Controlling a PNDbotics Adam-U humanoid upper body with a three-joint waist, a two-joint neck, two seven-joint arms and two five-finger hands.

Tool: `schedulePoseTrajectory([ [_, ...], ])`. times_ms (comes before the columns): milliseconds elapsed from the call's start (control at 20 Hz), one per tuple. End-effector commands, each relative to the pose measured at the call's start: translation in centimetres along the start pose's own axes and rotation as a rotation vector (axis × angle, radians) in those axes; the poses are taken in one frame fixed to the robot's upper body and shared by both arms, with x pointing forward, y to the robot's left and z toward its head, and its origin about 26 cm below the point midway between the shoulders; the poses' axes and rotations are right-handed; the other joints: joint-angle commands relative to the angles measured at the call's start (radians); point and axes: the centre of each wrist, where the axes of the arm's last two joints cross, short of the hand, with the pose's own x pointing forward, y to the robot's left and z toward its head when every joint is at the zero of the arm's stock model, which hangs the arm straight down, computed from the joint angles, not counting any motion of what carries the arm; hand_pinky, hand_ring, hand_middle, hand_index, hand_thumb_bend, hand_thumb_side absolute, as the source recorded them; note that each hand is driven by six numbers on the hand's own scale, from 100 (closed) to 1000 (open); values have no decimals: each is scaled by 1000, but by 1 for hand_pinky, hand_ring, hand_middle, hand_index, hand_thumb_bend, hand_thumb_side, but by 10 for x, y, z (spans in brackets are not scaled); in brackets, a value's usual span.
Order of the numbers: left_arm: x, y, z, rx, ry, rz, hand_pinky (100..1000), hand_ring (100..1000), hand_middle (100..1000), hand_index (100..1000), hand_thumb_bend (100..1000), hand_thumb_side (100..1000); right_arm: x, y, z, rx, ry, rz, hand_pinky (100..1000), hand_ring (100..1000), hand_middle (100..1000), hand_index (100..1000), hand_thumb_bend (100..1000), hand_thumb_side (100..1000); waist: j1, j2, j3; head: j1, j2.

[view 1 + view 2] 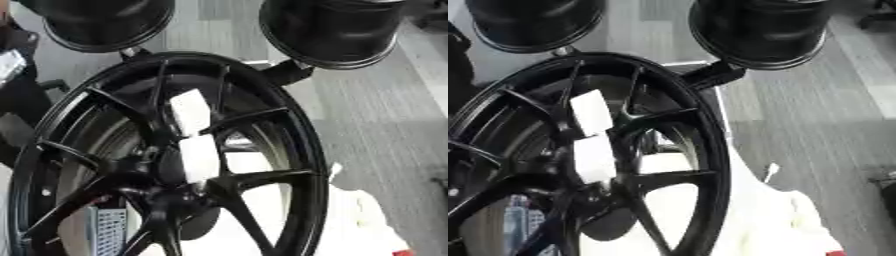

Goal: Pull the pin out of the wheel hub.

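Two white blocks (pixel 194 140), one above the other, sit at the centre of the black wheel hub (pixel 166 165), which lies face up and fills the lower left of both views; whether they belong to the pin cannot be told. No robot hand shows, so whether fingers are apart or together cannot be told. Above hang two black rounded bodies (pixel 328 30). Grey floor (pixel 385 125) lies to the right. Judging by this, the pull has not begun; next, a hand must reach the hub centre.
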Motion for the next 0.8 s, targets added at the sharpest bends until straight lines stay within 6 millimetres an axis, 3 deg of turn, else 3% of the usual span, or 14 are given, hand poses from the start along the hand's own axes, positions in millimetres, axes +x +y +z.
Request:
schedulePoseTrajectory([
  [50, 2, 5, 7, 110, 17, -9, 839, 754, 647, 847, 100, 412, 13, -11, -13, 31, -97, 75, 786, 702, 638, 710, 100, 491, -4, -20, 3, -5, -14],
  [100, 0, 1, 9, 134, 28, 10, 838, 752, 644, 848, 100, 427, 16, -13, -16, 47, -118, 99, 793, 709, 646, 715, 100, 420, -6, -20, 5, -5, -13],
  [150, -2, -1, 12, 153, 36, 26, 838, 752, 644, 848, 100, 427, 18, -15, -19, 61, -134, 120, 793, 709, 646, 715, 100, 420, -7, -21, 6, -5, -12],
  [200, -4, -4, 14, 178, 44, 47, 837, 750, 639, 848, 100, 451, 20, -17, -22, 82, -153, 147, 804, 720, 656, 724, 100, 304, -9, -21, 8, -7, -10],
  [350, -8, -15, 20, 239, 66, 118, 835, 746, 632, 849, 100, 473, 29, -21, -31, 174, -213, 241, 829, 748, 684, 747, 100, 100, -15, -23, 13, -12, -5],
  [800, -14, -47, 29, 346, 90, 328, 833, 742, 624, 855, 100, 522, 59, -29, -55, 491, -404, 530, 894, 819, 751, 805, 100, 100, -36, -26, 36, -30, -12],
])
